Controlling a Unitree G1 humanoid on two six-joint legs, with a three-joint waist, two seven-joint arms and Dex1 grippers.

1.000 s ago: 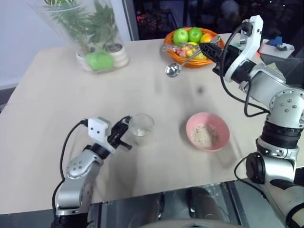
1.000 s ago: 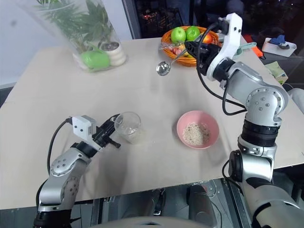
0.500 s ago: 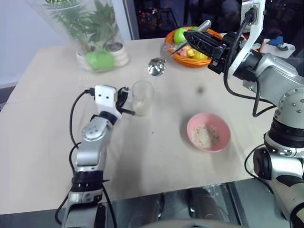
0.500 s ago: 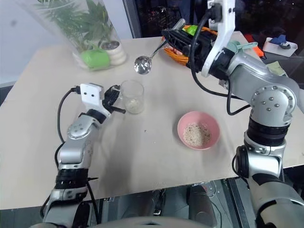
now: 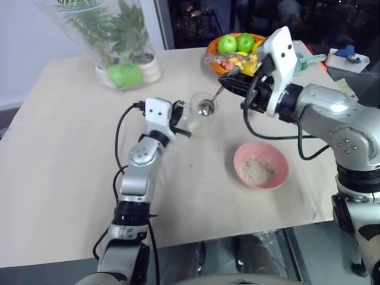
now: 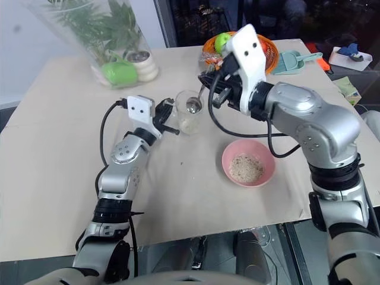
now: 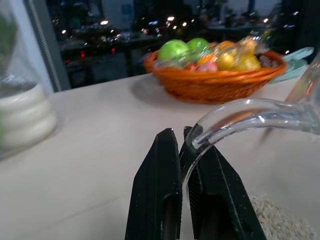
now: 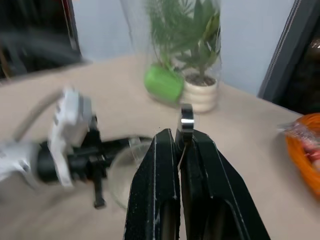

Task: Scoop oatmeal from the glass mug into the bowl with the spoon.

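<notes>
- The small clear glass mug (image 6: 189, 111) with a side handle is near the middle of the pale beige table (image 5: 65, 154), to the left of and slightly farther than the small round pink bowl (image 5: 261, 165).
- The left gripper (image 7: 184, 145) is clamped on the mug's handle; the left wrist view shows its two black fingers pinching the curved clear handle, which the head views blur into the arm.
- Pale beige oatmeal (image 7: 280, 225) lies in the bottom of the mug, seen close in the left wrist view; a second small heap sits in the pink bowl, plain in the head views.
- The right gripper (image 8: 181, 137) is closed on the slim silver metal spoon (image 5: 209, 105), holding the thin handle near its end.
- In the head views the spoon slopes down from the right gripper toward the left, and its small oval bowl sits at the mug's mouth; whether it touches the glass or the flakes cannot be told.
- The right wrist view looks along the spoon handle toward the mug's rim and the left arm's white wrist camera block (image 8: 70, 120), with the leafy green plant in its white pot and clear wrap (image 8: 192, 60) on the far side.
- The orange woven basket of green apples and other fruit (image 7: 215, 75) is at the far edge of the table, right of the plant; the left wrist view shows it from the side, beyond the mug handle.
- A teal plastic scoop (image 6: 292, 60) lies just right of the basket.
</notes>
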